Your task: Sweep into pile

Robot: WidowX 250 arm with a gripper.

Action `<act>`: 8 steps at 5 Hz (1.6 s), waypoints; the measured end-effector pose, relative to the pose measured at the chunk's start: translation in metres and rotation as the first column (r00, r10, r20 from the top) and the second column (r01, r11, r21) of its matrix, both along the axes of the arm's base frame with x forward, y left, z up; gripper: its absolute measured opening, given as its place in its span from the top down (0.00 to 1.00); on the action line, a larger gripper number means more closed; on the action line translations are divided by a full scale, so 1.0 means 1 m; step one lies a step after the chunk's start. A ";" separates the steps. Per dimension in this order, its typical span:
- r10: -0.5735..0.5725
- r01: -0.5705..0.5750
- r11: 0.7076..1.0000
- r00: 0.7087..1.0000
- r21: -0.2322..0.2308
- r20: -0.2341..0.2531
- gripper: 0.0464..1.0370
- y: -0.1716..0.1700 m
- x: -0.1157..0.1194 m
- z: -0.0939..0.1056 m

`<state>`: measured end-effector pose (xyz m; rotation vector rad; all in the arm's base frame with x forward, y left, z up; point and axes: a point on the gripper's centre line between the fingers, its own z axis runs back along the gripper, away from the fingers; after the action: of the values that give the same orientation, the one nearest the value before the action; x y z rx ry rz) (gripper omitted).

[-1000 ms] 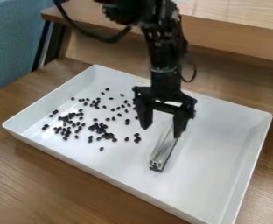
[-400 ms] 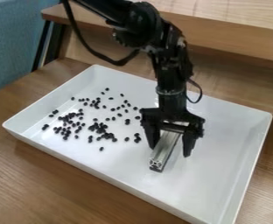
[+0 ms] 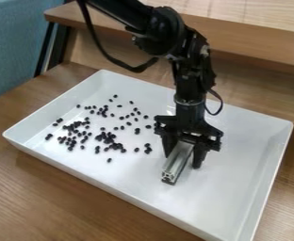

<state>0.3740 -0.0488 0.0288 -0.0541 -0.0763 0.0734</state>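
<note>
Straddling the metal bar with spread fingers, the gripper hangs over the tray's middle in the camera view; the bar lies with one end toward the tray's near long edge; dark beans lie scattered toward the tray's left edge, apart from the bar; the white tray rests on the wooden table.

The claw hides — partly — the metal bar.

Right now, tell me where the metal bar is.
In the camera view, the metal bar lies in the tray, right of the beans, under the gripper.
</note>
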 end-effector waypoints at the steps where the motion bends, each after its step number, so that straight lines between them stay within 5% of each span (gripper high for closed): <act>1: -0.042 0.042 0.999 0.999 0.006 -0.015 0.62 0.000 -0.002 0.000; 4: -0.195 0.193 0.981 0.976 -0.035 -0.100 0.64 0.029 -0.057 0.001; 5: -0.278 0.276 0.961 0.957 -0.034 -0.078 0.64 0.035 -0.065 -0.004; 7: -0.531 0.532 0.844 0.847 0.077 -0.023 0.64 0.053 -0.062 -0.007; 8: -0.528 0.528 0.843 0.849 0.101 -0.031 0.64 0.072 -0.056 -0.007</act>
<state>0.3182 0.0235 0.0221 0.0328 -0.0611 -0.4880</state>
